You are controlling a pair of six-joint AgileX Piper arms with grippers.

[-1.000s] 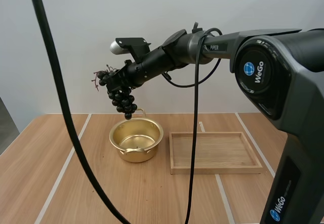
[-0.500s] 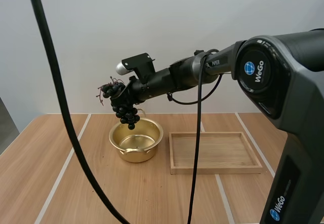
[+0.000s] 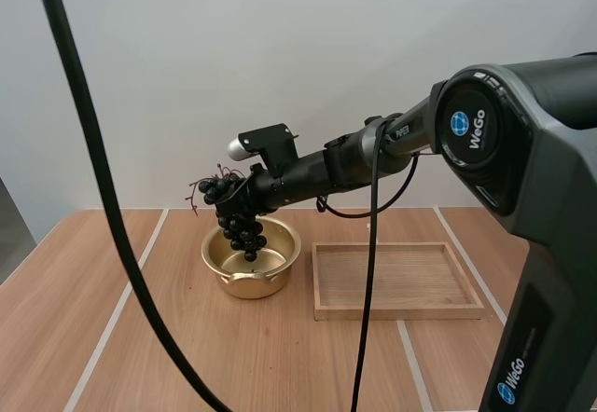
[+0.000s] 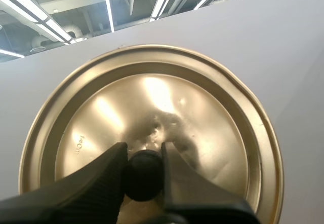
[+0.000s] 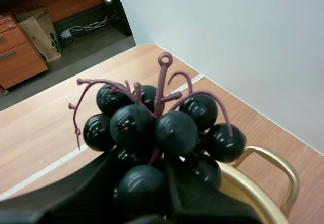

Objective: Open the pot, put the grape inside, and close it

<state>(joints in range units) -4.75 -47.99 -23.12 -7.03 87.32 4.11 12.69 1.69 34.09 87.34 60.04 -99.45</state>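
Gold pot (image 3: 244, 287) sits open on the wooden table (image 3: 187, 337), with the wooden tray (image 3: 420, 280) just beside it on the right, and here's the right arm stretched out low across the table. The right gripper (image 3: 231, 196) is clenched on the top of the bunch of grapes (image 3: 241, 224), right over the pot. The dark bunch dangles straight down, its lowest berries hanging into the pot's open mouth. Whether they touch the bottom, I can't tell.

From the right wrist, it's a firm grasp: two black fingers (image 5: 96, 183) press in on either side of the glossy black berries, and the purple stems (image 5: 162, 82) spray upward. The pot's golden handle (image 5: 276, 159) loops just beyond the bunch, with the rim right under it.

Over on the left wrist, the left gripper (image 4: 144, 153) is pinched tight on the black knob (image 4: 144, 176) of the golden lid (image 4: 202, 112), ribbed fingers either side. The lid is held up in the air against a pale wall.
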